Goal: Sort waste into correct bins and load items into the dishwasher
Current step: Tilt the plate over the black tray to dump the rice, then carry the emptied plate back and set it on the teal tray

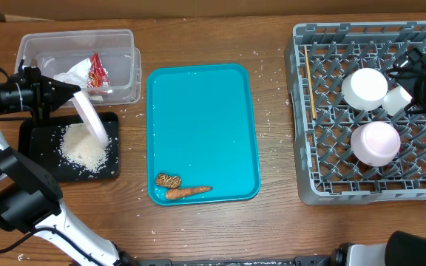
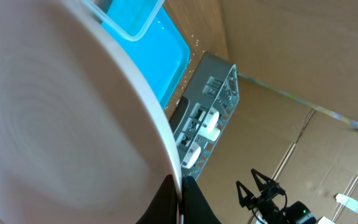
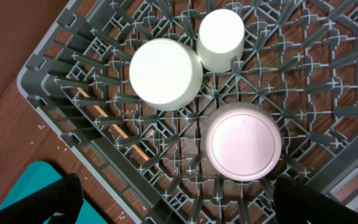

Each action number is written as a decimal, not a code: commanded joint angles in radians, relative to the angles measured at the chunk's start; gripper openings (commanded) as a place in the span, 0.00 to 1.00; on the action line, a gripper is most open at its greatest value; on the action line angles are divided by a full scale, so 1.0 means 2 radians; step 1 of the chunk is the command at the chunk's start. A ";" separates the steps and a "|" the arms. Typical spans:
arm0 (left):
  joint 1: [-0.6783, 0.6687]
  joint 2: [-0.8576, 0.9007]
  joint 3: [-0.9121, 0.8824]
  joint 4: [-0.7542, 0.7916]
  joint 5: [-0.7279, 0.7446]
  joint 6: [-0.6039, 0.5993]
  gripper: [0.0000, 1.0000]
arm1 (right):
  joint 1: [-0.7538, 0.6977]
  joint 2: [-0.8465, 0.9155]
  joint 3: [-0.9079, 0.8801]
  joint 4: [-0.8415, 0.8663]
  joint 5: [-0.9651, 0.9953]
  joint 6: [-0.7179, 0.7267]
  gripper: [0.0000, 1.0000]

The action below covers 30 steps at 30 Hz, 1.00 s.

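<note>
My left gripper [image 1: 75, 96] [image 2: 180, 200] is shut on the rim of the large white plate [image 1: 92, 118] [image 2: 61, 112]. It holds the plate tilted on edge over the black tray [image 1: 32, 144], where a pile of rice [image 1: 83, 150] lies. The clear tub [image 1: 43, 43] holds napkins [image 1: 71, 74] and a red-and-white wrapper [image 1: 97, 72]. A carrot [image 1: 188, 192] and a brown piece [image 1: 168, 180] lie on the teal tray [image 1: 198, 103]. In the grey rack [image 1: 299, 111] [image 3: 48, 74] sit two upturned bowls [image 3: 165, 73] [image 3: 243, 142], a cup [image 3: 221, 38] and chopsticks [image 1: 308, 92]. My right gripper [image 1: 418, 77] [image 3: 185, 205] hangs open above the rack.
Loose rice grains are scattered on the wooden table around the black tray and between the teal tray and the rack. The teal tray lies between the two bins and the rack. Brown cardboard walls stand behind the table.
</note>
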 commanded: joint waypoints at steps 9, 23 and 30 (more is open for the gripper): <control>-0.061 -0.042 -0.012 -0.002 -0.008 0.015 0.04 | -0.001 -0.001 0.007 0.002 -0.001 0.002 1.00; -0.365 -0.068 -0.012 0.105 -0.301 -0.183 0.04 | -0.001 -0.001 0.007 0.002 -0.001 0.002 1.00; -0.531 -0.065 -0.012 0.223 -0.563 -0.239 0.04 | -0.001 -0.001 0.007 0.002 -0.001 0.002 1.00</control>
